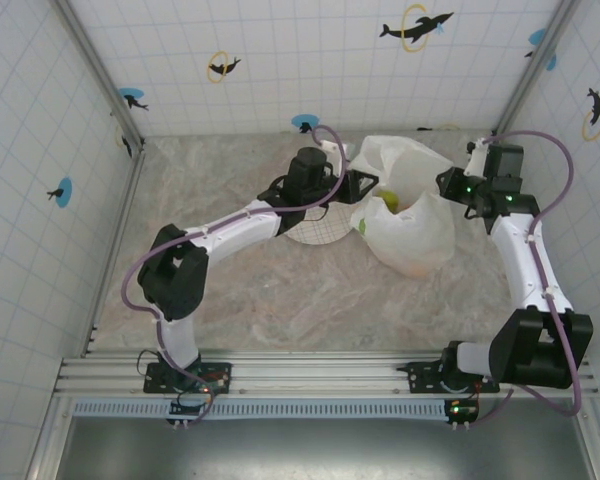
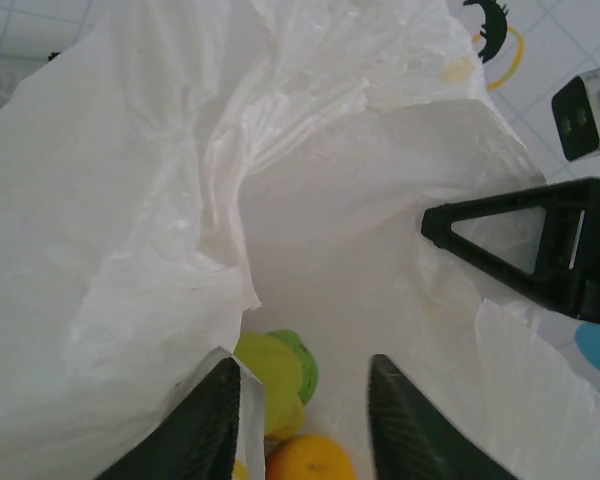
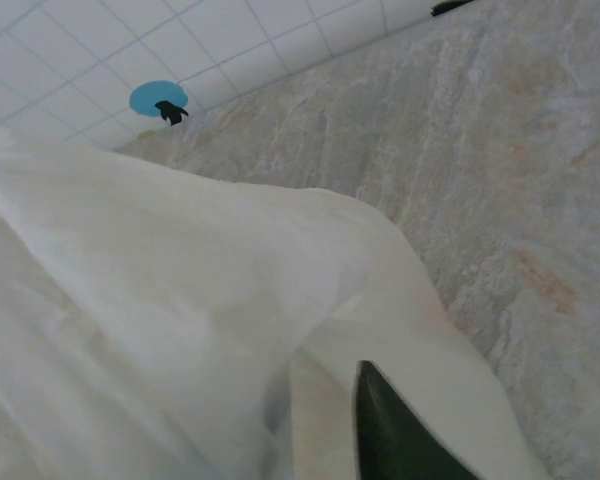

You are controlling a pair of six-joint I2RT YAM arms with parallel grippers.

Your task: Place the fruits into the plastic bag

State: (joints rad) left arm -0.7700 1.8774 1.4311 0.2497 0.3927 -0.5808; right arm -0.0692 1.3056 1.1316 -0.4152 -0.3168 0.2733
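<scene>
Two seen inside plastic bag [image 1: 415, 238]: green fruit [image 2: 280, 362], orange fruit [image 2: 310, 462], beneath my left gripper [image 2: 304, 380], spread, empty. Bag film crowds view. My right gripper [image 1: 448, 188] at bag rim, grip I cannot tell. Plate [image 1: 315, 236] just beside bag.

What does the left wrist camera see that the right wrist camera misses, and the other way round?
Left wrist: it looks into the open mouth of the bag, past the open left claw, onto a green fruit and an orange fruit lying inside. Right wrist: the marbled table. Both: the crinkly white bag, close up.
</scene>
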